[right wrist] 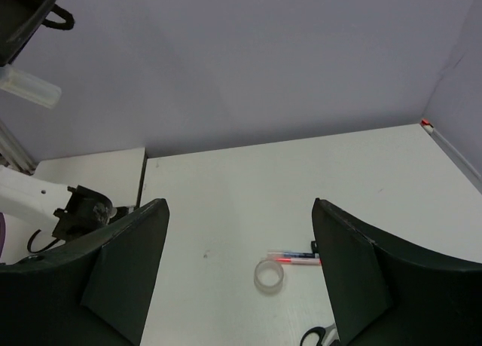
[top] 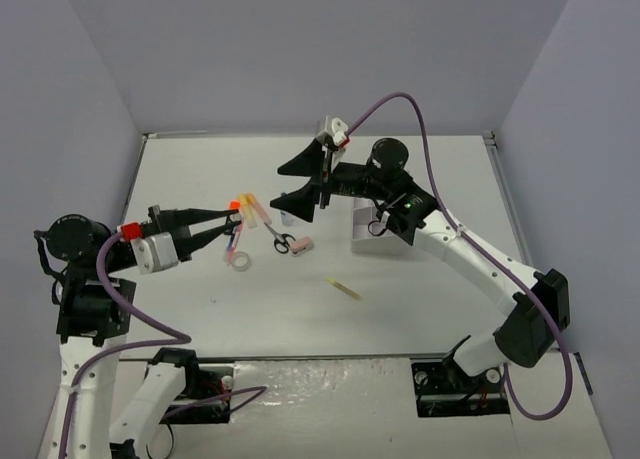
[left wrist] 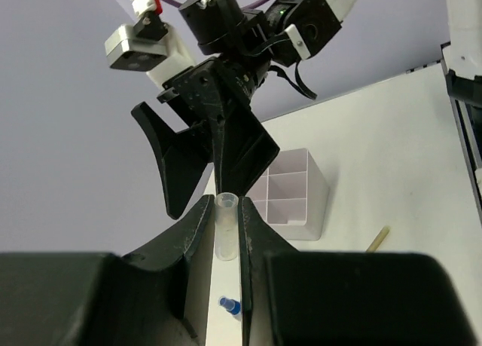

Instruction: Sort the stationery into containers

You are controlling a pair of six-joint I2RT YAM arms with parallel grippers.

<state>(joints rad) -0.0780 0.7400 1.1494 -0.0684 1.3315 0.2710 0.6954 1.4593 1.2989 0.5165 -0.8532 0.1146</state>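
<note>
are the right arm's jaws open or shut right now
Open. The right wrist view shows the right gripper with jaws wide apart, bare table and the tape ring visible between them, nothing gripped.

Pale lilac walls (top: 300, 49) enclose a white table (top: 220, 169).

1. Illumination: bright, even and diffuse in all three views; no lamp visible.
2. Shadows: faint and soft-edged on the white worktop (top: 430, 179) beneath the arms.
3. Glare: patchy reflections on the glossy strip (top: 330, 379) between the arm bases.
4. Exposure: the black left gripper (left wrist: 227, 206) and right gripper (right wrist: 239, 208) read as near-featureless dark masses in their wrist views.
5. Focus: the nearest gripper parts are slightly soft; the background is acceptably sharp.
6. Distortion: walls lean outward in the top view.
</note>
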